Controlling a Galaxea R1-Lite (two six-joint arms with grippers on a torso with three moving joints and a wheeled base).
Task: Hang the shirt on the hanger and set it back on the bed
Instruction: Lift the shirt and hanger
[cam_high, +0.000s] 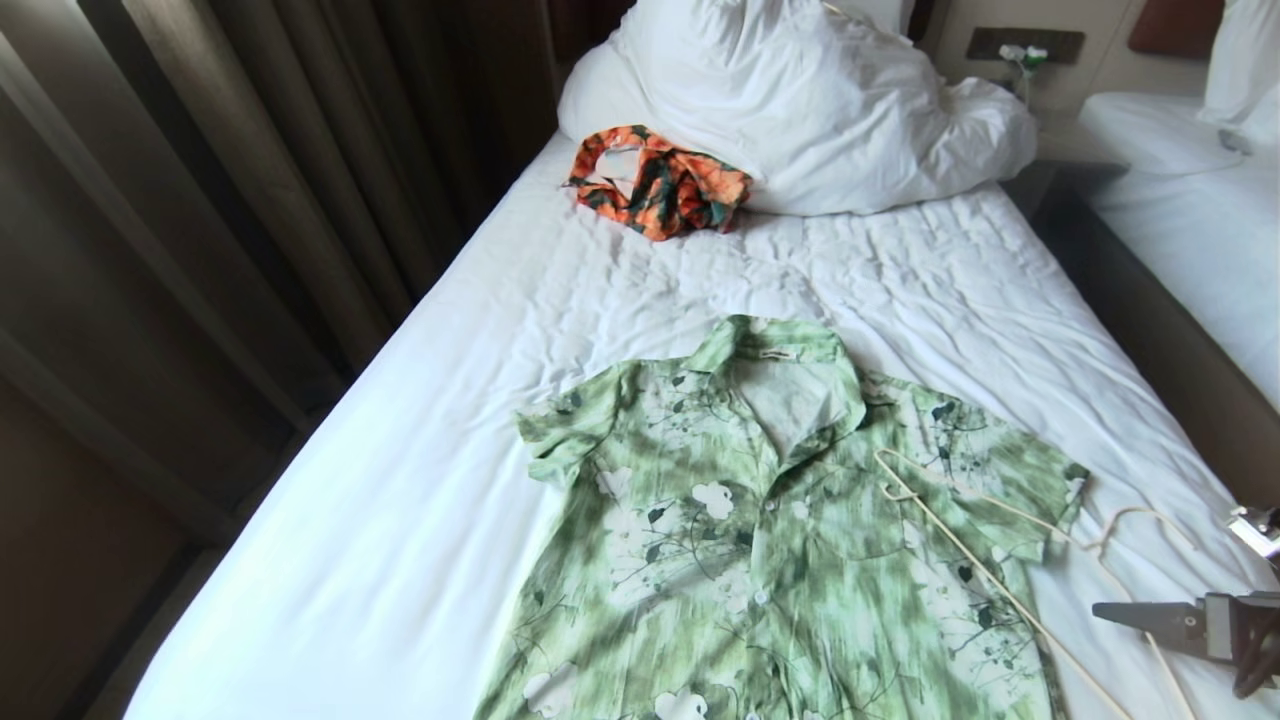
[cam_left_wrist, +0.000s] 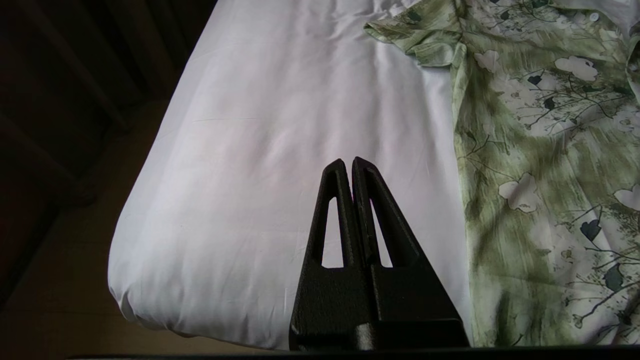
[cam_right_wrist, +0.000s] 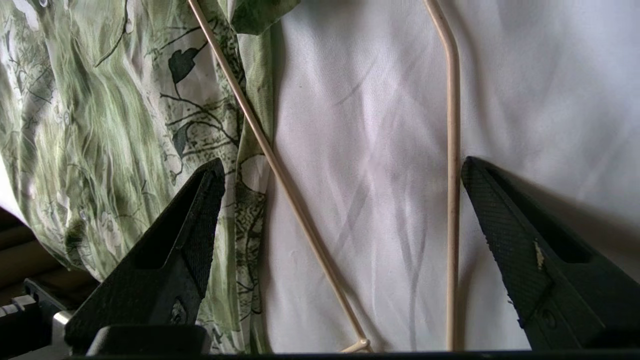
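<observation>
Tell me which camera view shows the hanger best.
The head view: it shows the hanger nearly whole, one end over the shirt, hook on the bed. The right wrist view shows only two of its wires, between the open jaws of the right gripper. The left wrist view shows none of it.

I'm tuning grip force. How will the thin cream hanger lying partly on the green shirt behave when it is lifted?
The hanger is thin wire, so probably light and fairly stiff, though it may flex. Gripped on one rod, it could pivot or slip. One rod lies across the shirt, so it might drag the fabric. The right gripper hovers with its jaws open around both rods.
</observation>
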